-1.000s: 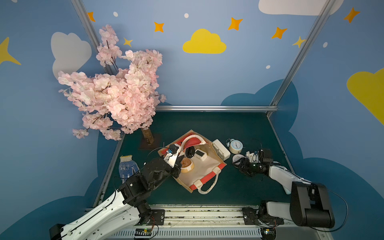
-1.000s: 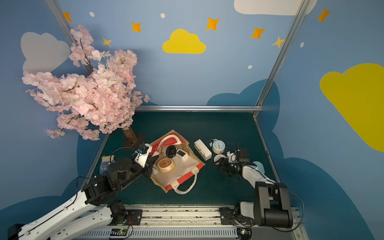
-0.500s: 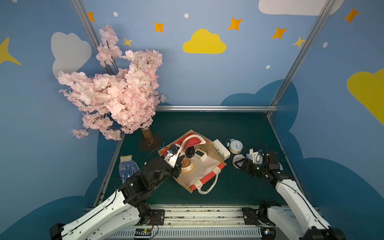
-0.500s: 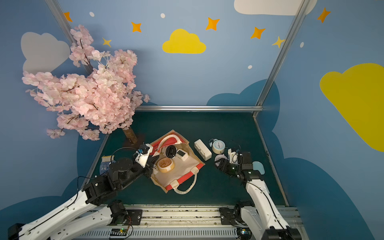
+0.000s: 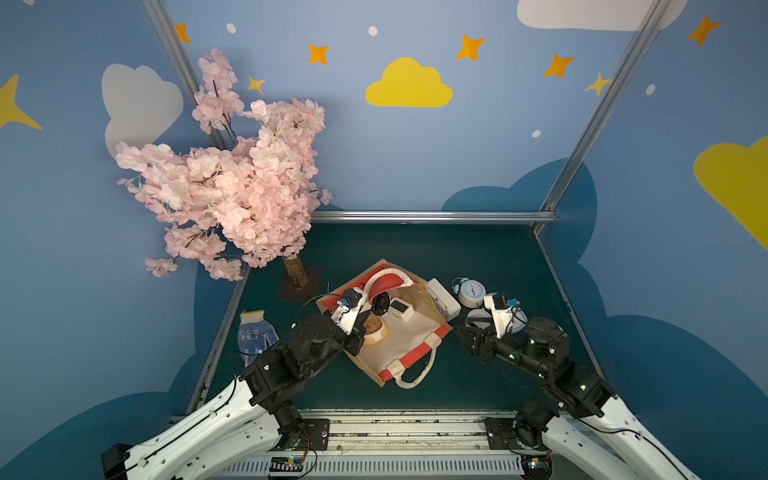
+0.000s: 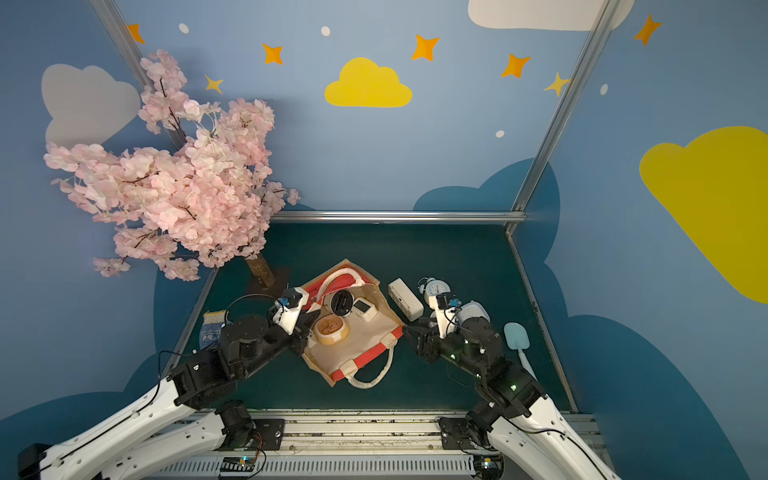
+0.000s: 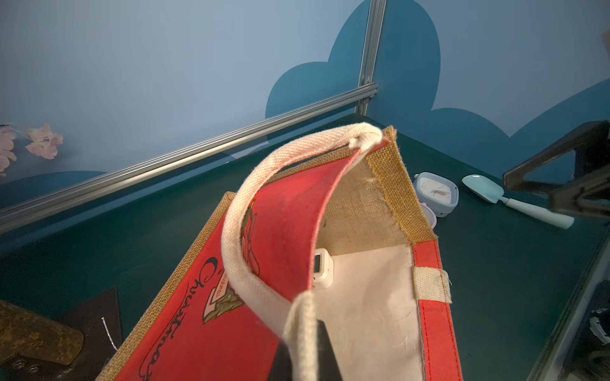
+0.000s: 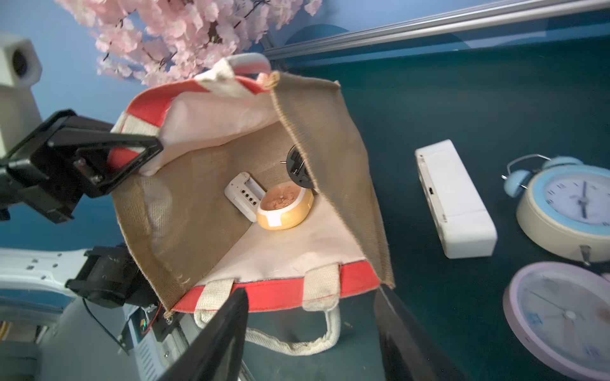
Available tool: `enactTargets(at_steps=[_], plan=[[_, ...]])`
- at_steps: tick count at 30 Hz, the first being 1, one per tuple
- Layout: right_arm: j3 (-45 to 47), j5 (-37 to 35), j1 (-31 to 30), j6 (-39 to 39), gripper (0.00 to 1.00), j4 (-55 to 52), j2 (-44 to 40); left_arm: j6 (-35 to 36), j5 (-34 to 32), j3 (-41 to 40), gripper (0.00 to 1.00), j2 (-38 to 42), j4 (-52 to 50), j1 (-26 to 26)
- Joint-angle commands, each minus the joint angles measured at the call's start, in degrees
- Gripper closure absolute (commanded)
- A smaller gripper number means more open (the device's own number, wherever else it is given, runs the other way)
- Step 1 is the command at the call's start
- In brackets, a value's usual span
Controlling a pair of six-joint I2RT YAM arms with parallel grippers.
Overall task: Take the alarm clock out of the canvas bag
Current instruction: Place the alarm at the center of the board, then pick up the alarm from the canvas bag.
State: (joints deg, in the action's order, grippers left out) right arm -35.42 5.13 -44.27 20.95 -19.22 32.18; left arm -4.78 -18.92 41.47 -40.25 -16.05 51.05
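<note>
The canvas bag [image 5: 409, 338] [image 6: 365, 338] lies on its side on the green table, mouth facing my right arm. Deep inside rest an orange round alarm clock [image 8: 284, 206] [image 5: 374, 329], a white square clock [image 8: 244, 194] [image 7: 321, 272] and a black round clock [image 8: 298, 165]. My left gripper [image 7: 305, 330] [image 5: 359, 328] is shut on the cream handle [image 7: 251, 280] of the bag's upper side and holds the mouth up. My right gripper [image 8: 310, 316] [image 5: 461, 332] is open, just outside the mouth above the lower red rim, and holds nothing. The lower handle [image 8: 297, 346] lies on the table well below its fingers.
Beside the bag lie a white box [image 8: 455, 201], a blue twin-bell clock [image 8: 571, 211] [image 5: 471, 288], a pink round clock [image 8: 561, 320], a blue square clock [image 7: 435, 193] and a blue spoon [image 6: 517, 338]. A blossom tree [image 5: 232, 195] stands at the back left, a glove [image 5: 255, 336] at the left edge.
My right arm has swung its elbow up and back. Its gripper has crept towards the bag's mouth with the jaws a little narrower. The left gripper and the bag have not moved.
</note>
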Motion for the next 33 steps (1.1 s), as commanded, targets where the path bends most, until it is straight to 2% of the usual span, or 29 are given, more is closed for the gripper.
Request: enactTargets(at_steps=[1, 5, 9, 12, 16, 21, 26, 28, 30, 33], plan=[[-2.4, -13.6, -9.6, -4.6, 0.39, 5.5, 7.0, 0.0, 1.7, 2.2, 0.93, 0.4, 4.9, 0.4], [-6.2, -22.5, -21.3, -8.3, 0.38, 11.5, 17.1, -0.4, 1.3, 3.1, 0.93, 0.0, 3.9, 0.7], [-8.9, -21.3, -24.7, -8.2, 0.39, 15.3, 26.2, -0.6, 1.1, 3.2, 0.93, -0.3, 3.9, 1.1], [-12.2, -21.6, -25.9, -8.8, 0.4, 13.2, 32.7, -0.5, 1.1, 3.5, 0.93, -0.6, 4.0, 1.5], [-13.8, -24.3, -24.4, -8.4, 0.4, 9.9, 38.1, 0.1, 0.8, 3.2, 0.94, -0.3, 4.3, 2.1], [-13.4, -22.3, -18.6, -8.5, 0.4, 6.4, 42.2, 0.5, 0.5, 2.4, 0.94, 0.9, 4.8, 2.7], [-13.1, -22.2, -14.7, -10.1, 0.39, 6.6, 46.4, 1.4, 1.2, 1.5, 0.94, 2.0, 6.0, 3.5], [-13.6, -20.1, -12.4, -9.9, 0.39, 7.1, 48.8, 1.9, 1.8, 1.3, 0.94, 2.1, 6.6, 3.8], [-14.9, -18.1, -11.1, -10.4, 0.38, 6.6, 51.7, 2.4, 2.0, 1.1, 0.94, 2.0, 7.2, 4.1], [-17.2, -18.7, -10.3, -11.0, 0.36, 4.2, 56.6, 3.1, 2.0, 1.4, 0.94, 1.5, 6.9, 4.3]])
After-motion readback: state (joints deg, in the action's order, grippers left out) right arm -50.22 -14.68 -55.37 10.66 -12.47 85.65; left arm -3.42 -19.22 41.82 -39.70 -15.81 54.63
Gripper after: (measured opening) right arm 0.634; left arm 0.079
